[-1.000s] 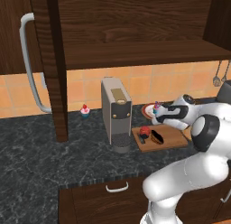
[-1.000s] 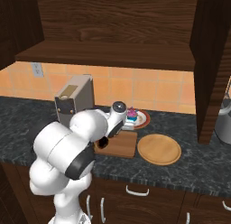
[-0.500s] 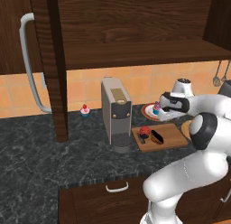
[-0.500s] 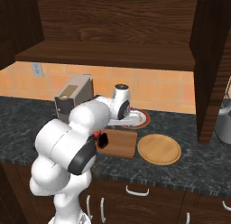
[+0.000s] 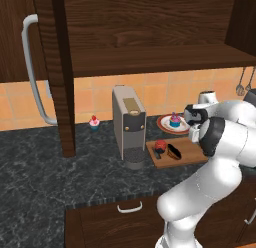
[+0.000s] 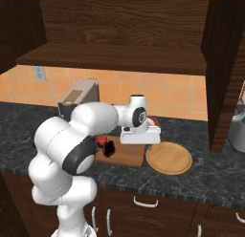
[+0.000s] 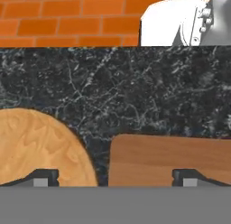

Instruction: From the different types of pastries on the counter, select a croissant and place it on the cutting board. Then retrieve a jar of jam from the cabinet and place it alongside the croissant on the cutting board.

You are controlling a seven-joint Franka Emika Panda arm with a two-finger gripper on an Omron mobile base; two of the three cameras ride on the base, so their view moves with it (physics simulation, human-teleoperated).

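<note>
The cutting board [image 5: 186, 153] lies on the counter [image 5: 50, 177] right of the coffee machine. On it the red jar of jam [image 5: 160, 145] stands next to the dark brown croissant [image 5: 174, 151]; both also show on the board [image 6: 125, 156] as jar of jam [image 6: 101, 141] and croissant [image 6: 109, 148]. My gripper [image 7: 116, 177] is open and holds nothing, its fingertips [image 7: 45, 177] wide apart. It hovers past the board's [image 7: 171, 155] right end. The cabinet [image 5: 150, 57] stands open above.
A round wooden plate [image 6: 168, 157] lies right of the board, under my hand [image 6: 139, 134]. One pink cupcake sits on a plate [image 5: 174, 121] behind the board, another cupcake [image 5: 93, 123] left of the coffee machine [image 5: 129, 126]. The open cabinet door's handle [image 5: 30, 67] hangs at left.
My hand has lifted off the board, turned and shifted right toward the round plate. The jaws stay wide open. Jar and croissant have not moved.
</note>
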